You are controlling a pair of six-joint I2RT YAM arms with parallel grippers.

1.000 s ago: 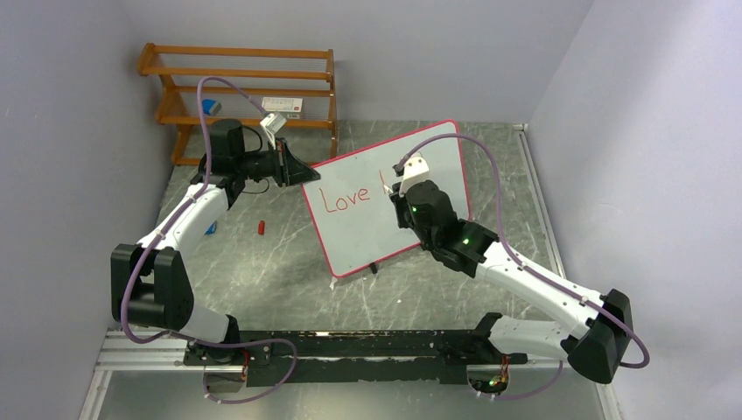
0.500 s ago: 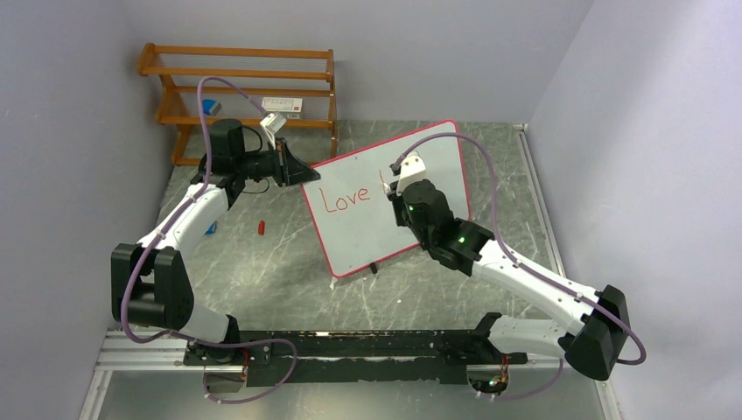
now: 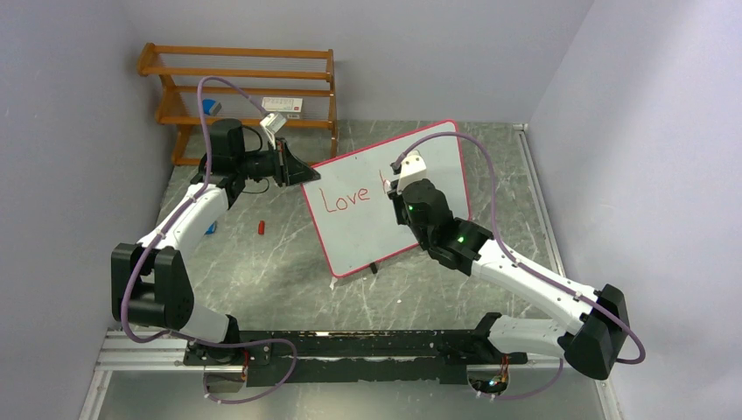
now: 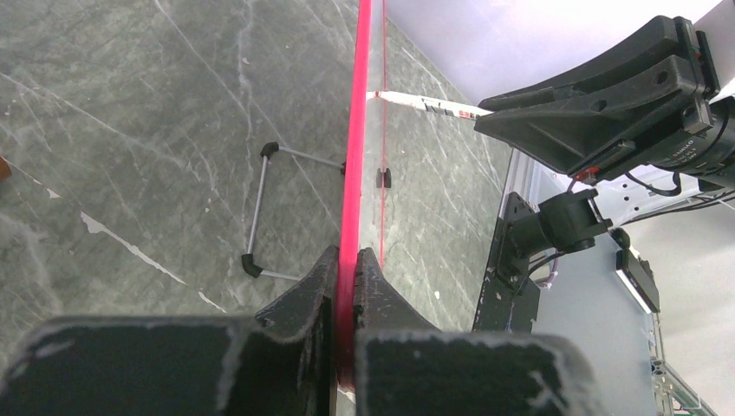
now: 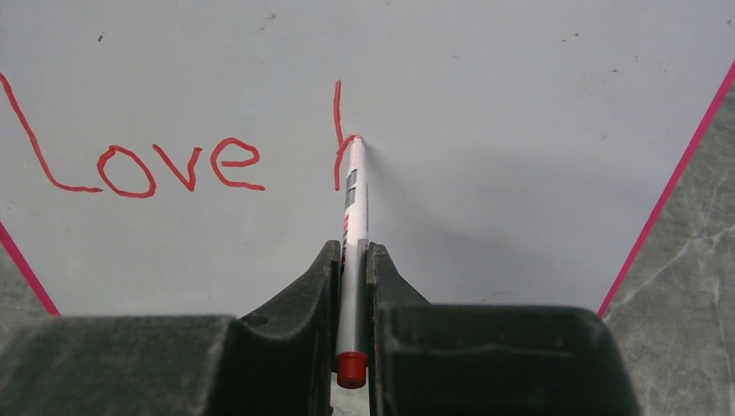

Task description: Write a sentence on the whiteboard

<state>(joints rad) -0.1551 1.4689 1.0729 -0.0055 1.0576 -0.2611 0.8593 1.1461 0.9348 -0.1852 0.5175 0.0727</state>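
Right wrist view first: my right gripper is clamped on a red marker, its tip pressed to the whiteboard where the hump of an "h" begins. The sentence so far reads "Love" on the whiteboard's left half, with that unfinished letter just to its right. I judge I am at the start of the second word, well short of the end. The next move calls for arching the stroke over and down to close the "h" with even pressure, then stepping rightward on the same baseline. Bare white lies right of the tip, but the pink frame slants in there, so I would keep the letters tight.

Left wrist view: my left gripper is closed on the whiteboard's red edge, bracing it against the pen's push. A wire stand sits behind the whiteboard on the marble table.

Top view, further out: a small red piece, likely the marker's cap, lies on the table left of the whiteboard, apart from both arms. A wooden rack stands beyond the whiteboard's left corner by the wall. Nothing blocks the writing path
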